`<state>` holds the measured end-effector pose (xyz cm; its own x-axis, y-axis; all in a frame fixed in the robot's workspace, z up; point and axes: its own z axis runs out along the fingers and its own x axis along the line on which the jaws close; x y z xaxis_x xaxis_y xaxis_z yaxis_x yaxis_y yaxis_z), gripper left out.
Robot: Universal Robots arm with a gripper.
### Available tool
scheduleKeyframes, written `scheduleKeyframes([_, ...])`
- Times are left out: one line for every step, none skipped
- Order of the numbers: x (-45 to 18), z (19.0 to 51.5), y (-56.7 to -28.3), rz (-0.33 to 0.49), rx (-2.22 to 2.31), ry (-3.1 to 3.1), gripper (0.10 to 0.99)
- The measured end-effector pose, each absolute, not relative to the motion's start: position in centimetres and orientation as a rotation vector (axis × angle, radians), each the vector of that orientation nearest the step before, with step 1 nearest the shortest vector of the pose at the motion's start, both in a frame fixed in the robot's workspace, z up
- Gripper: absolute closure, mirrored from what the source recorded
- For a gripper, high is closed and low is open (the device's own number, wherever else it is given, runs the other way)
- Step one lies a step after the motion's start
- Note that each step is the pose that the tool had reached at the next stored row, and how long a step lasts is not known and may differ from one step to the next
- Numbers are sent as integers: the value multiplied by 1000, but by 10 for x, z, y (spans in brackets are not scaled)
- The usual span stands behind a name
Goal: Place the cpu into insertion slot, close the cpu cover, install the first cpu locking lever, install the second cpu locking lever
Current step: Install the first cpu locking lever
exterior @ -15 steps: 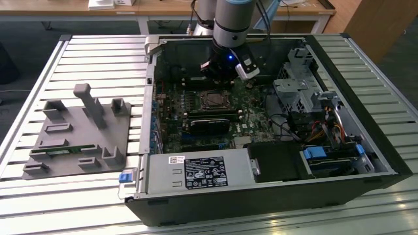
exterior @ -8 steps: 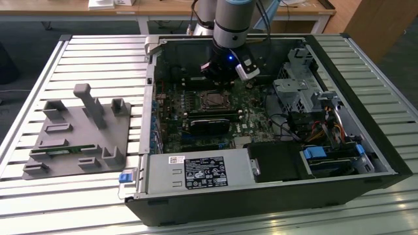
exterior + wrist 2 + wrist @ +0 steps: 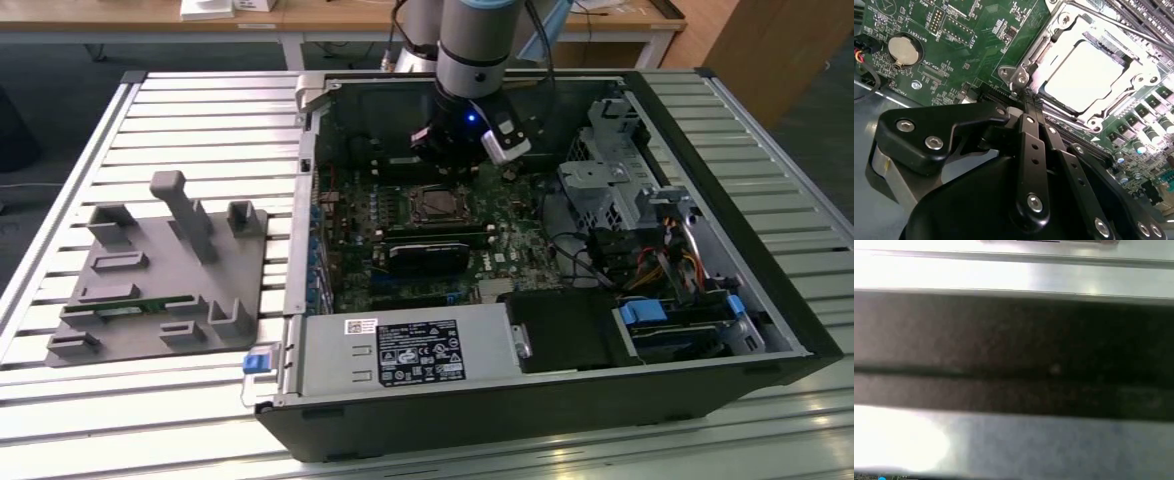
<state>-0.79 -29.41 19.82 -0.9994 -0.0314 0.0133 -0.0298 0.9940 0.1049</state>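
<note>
Hovering inside the computer case (image 3: 561, 400), the gripper (image 3: 447, 160) sits just beside the insertion slot (image 3: 435, 204). In the second wrist view, closed jaws meet near the cpu cover (image 3: 1134, 80) framing the seated cpu (image 3: 1089, 75); press levers squarely, gently.

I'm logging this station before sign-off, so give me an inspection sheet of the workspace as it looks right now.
Surface: slatted metal table carrying the open computer case.
Job's things: cpu seated in the insertion slot; cpu cover lying closed around it.
Clutter: grey fixture tray on the exterior view's left.
Grippers: gripper shut, tips at the socket's corner.
Cables: coloured wire bundle beside the drive bays.
Surroundings: wooden desks behind.
</note>
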Motion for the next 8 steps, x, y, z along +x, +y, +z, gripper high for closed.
scheduleKeyframes([-8,200,-294,-164,48,-3122,980])
scheduleKeyframes([-8,201,-294,-164,48,-3122,980])
scheduleKeyframes([-8,201,-294,-164,48,-3122,980])
scheduleKeyframes([-8,201,-294,-161,48,-3122,980])
scheduleKeyframes([-8,201,-294,-151,47,-3123,980])
scheduleKeyframes([-8,200,-294,-141,48,-3123,980])
scheduleKeyframes([-8,200,-294,-130,48,-3123,980])
scheduleKeyframes([-8,200,-294,-120,47,-3124,980])
